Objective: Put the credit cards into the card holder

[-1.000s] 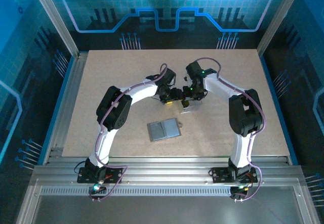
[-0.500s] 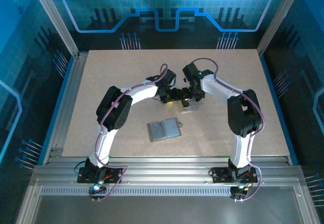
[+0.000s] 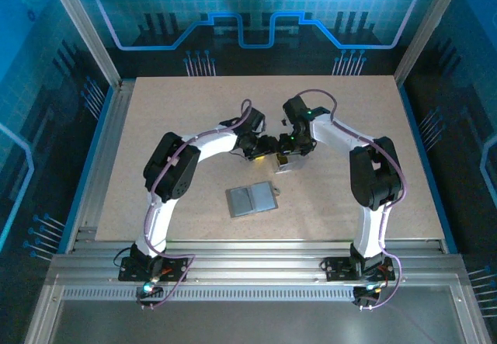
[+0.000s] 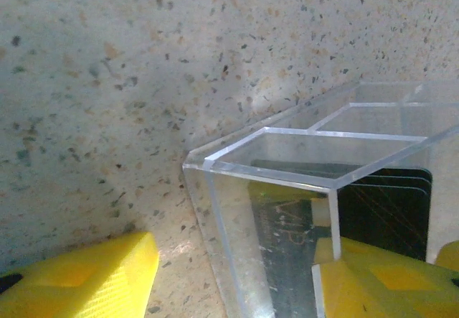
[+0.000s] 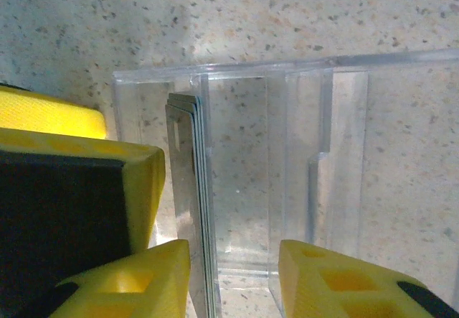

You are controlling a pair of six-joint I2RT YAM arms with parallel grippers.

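The credit cards (image 5: 188,189) stand on edge as a thin stack inside a clear plastic box (image 5: 301,160), against an inner divider. My right gripper (image 5: 235,275) is open above the box, and the stack's edges lie between its yellow fingers, close to the left one. My left gripper (image 4: 229,282) is open and straddles the box's near wall (image 4: 237,260). A gap of table shows beside its left finger (image 4: 79,278). A black card (image 4: 387,203) shows through the clear wall. The grey card holder (image 3: 251,199) lies open and flat nearer the arm bases, apart from both grippers.
Both grippers (image 3: 260,151) (image 3: 286,151) meet over the clear box (image 3: 286,165) at mid-table. A finger (image 5: 72,196) of the left gripper sits just outside the box's left wall. Metal rails (image 3: 248,255) run along the table's near edge.
The right gripper's jaws have opened, having been shut a second ago. The right wrist has shifted slightly over the box. The left gripper has barely moved.
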